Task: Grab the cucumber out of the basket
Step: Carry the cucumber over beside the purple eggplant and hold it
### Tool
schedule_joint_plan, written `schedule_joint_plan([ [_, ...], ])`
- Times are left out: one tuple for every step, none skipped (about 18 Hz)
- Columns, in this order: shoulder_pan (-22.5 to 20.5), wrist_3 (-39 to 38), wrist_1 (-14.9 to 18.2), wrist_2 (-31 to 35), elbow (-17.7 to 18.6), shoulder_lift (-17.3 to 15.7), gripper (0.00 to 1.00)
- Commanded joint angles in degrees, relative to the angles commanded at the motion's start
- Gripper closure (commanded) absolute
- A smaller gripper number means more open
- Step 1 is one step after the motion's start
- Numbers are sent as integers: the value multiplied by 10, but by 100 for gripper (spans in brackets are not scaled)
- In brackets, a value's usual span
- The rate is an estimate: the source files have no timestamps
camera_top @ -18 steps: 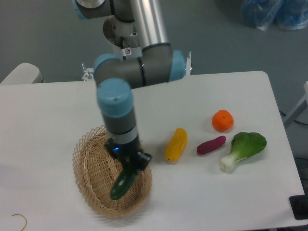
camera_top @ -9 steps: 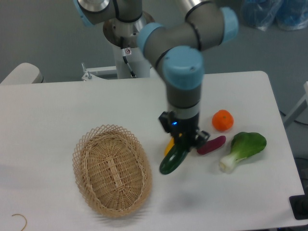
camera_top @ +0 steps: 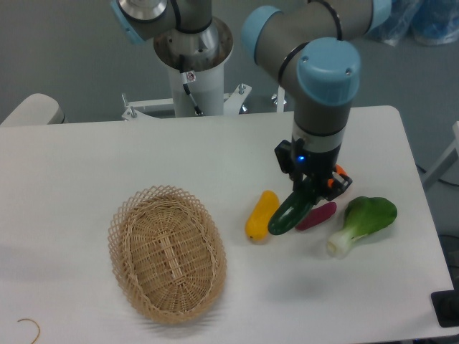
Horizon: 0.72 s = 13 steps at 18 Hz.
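My gripper (camera_top: 307, 190) is shut on the dark green cucumber (camera_top: 288, 213) and holds it in the air, tilted down to the left, over the table between the yellow vegetable (camera_top: 261, 216) and the purple one (camera_top: 316, 216). The oval wicker basket (camera_top: 166, 252) sits at the front left of the table with nothing in it, well left of the gripper.
A bok choy (camera_top: 363, 223) lies right of the purple vegetable. An orange fruit (camera_top: 340, 176) is mostly hidden behind the gripper. The robot's base (camera_top: 193, 64) stands behind the table's far edge. A thin hook (camera_top: 29, 328) lies at the front left corner.
The gripper has lifted the cucumber out of the basket and carried it to the right, past the yellow vegetable. The basket now holds nothing.
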State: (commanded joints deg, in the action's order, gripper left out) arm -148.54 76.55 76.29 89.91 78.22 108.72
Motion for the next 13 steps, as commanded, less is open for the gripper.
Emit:
schedule_joint_plan([
  [0,0,0,0,-5,0,57],
  [1,0,3,0,-8,0,57],
  [1,0,10,0,-10,-1,57],
  [1,0,13,0,-11,-1,57],
  [2,0,16,0,-12,-1,57],
  [2,0,17,0,-11,-1,57],
  [2,0,18,0,-11,-1,57],
  [2,0,19,0,-11,-1,57],
  [2,0,21,2,-11,-1,57],
  [2,0,21,2,-11,-1,57],
  [2,0,20,0,-11,-1,57],
  [1,0,21,0,-11,-1,57],
  [1,0,21,0,-12,-1,57],
])
